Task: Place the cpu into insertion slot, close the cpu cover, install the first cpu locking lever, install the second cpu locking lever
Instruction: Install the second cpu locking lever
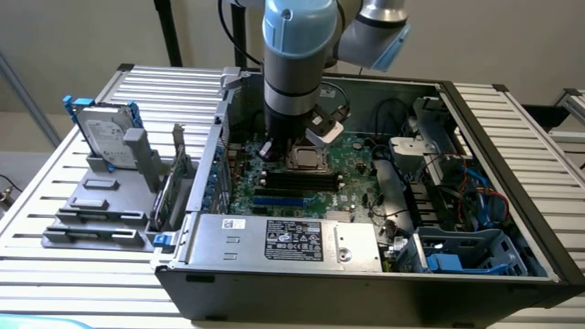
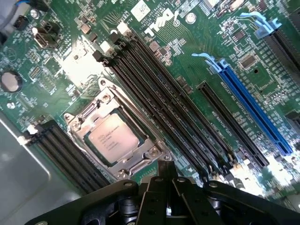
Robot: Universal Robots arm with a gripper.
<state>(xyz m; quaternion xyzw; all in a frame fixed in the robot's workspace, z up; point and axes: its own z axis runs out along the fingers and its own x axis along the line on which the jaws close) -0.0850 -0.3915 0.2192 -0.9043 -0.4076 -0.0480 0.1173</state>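
Note:
The cpu (image 2: 112,138) lies flat in the insertion slot (image 2: 107,96), pale face up with printed text. The silvery cpu cover (image 2: 80,123) is down around it, framing the chip through its cut-out. My gripper (image 2: 166,169) hangs just above the board beside the socket's corner, its black fingers (image 2: 159,185) pressed together with nothing between them. In the exterior view the arm reaches down into the open computer case and the gripper (image 1: 294,147) is just left of the socket (image 1: 307,160). I cannot tell how the locking levers stand.
Long black memory slots (image 2: 159,93) run next to the socket, with a blue expansion slot (image 2: 253,110) further off. The silver power supply (image 1: 283,240) sits at the case front, a blue drive cage (image 1: 466,250) at the exterior view's right, a hard drive (image 1: 103,133) outside.

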